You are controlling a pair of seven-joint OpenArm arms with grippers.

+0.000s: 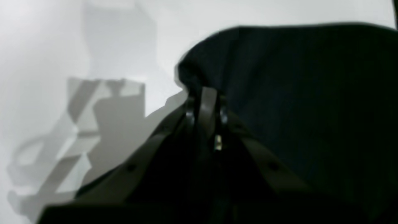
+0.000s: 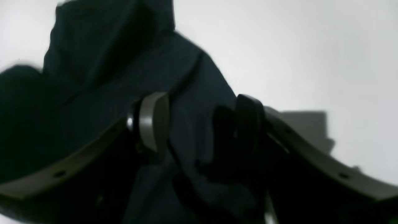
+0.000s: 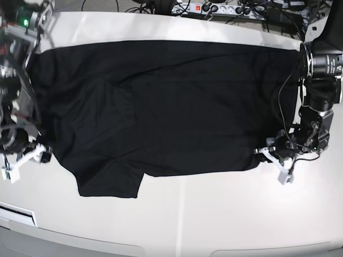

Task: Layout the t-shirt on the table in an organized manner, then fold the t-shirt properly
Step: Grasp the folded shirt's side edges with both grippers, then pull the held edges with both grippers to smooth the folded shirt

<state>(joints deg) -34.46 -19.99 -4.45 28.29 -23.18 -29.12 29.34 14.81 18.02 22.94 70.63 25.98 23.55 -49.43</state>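
Base view: limp black fabric t-shirt [image 3: 161, 107] spread on glossy white worktop [image 3: 214, 214] | left gripper [image 1: 206, 102] pinched on hem corner | right gripper [image 2: 199, 124] jaws apart around fabric | soft, light, best taken at corners

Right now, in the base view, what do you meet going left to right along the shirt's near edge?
Right claw, open at the shirt's edge → black t-shirt spread over the white table → left claw, shut on the shirt's opposite edge.
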